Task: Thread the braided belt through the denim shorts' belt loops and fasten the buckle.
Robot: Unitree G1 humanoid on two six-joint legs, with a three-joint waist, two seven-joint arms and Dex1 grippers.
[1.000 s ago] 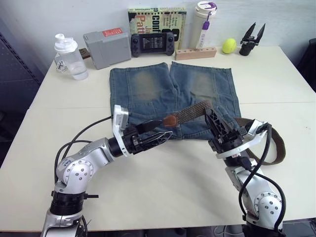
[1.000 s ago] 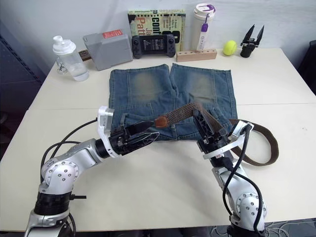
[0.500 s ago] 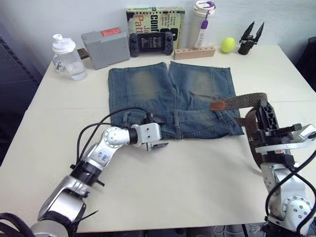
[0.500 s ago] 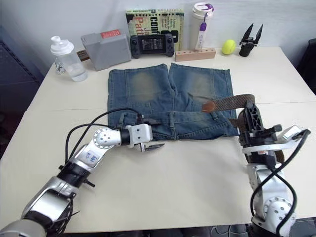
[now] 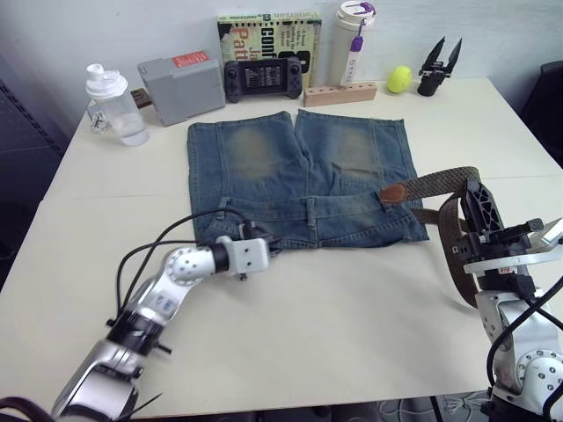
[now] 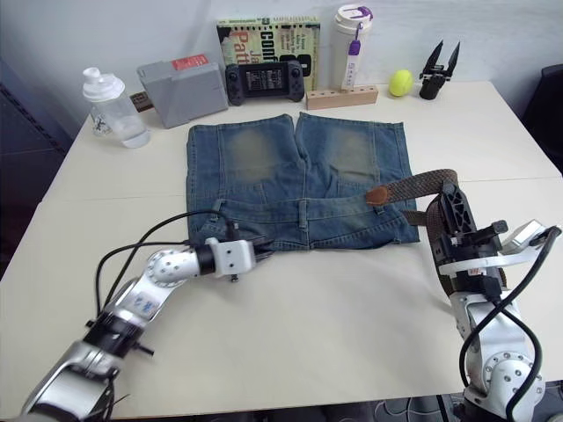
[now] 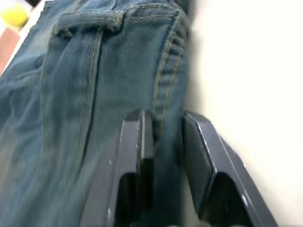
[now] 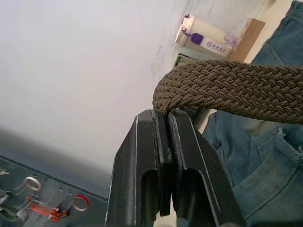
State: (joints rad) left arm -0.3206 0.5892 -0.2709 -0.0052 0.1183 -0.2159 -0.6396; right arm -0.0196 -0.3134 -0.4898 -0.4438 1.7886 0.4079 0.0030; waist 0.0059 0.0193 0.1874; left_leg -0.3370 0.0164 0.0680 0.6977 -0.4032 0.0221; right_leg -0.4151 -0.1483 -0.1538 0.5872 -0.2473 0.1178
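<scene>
The denim shorts (image 5: 299, 176) lie flat mid-table, waistband toward me, with a belt loop (image 5: 310, 211) at its centre. My left gripper (image 5: 269, 249) is at the waistband's near left edge. In the left wrist view its fingers (image 7: 139, 142) are closed in on either side of that denim edge. My right gripper (image 8: 163, 116) is shut on the braided belt (image 8: 236, 90), held up just right of the shorts (image 6: 453, 189). The belt's tan end (image 5: 393, 192) rests on the right hip. The rest of the strap hangs past my right arm (image 5: 457, 264). The buckle is hidden.
Along the table's far edge stand a clear bottle (image 5: 110, 101), a grey box (image 5: 180, 85), a game console (image 5: 257, 77), a book (image 5: 268, 35), a tumbler (image 5: 349, 40), a wooden block (image 5: 339, 92), a yellow ball (image 5: 398, 79) and a black spare gripper (image 5: 437, 70).
My right arm carried the belt from the shorts' middle to their right side. My left gripper left the tan end, went to the waistband's near left edge and closed its fingers on it.
</scene>
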